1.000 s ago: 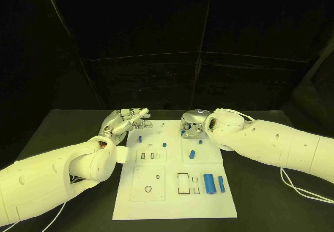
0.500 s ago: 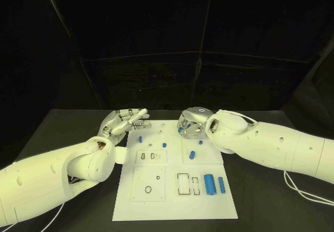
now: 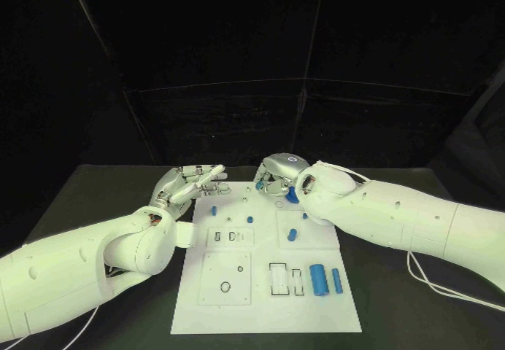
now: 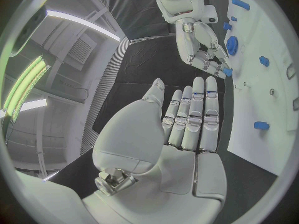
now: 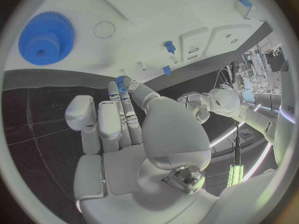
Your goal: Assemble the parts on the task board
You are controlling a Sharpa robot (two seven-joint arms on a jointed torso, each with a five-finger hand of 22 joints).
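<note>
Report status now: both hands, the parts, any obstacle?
Left hand open beside task board. Right hand pinches small blue part over far edge. Blue gear on board. No obstacle seen.

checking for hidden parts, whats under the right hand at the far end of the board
The right hand hovers over the task board pinching a small blue part; the blue gear sits nearby. The board directly beneath the hand is covered from the head view.
</note>
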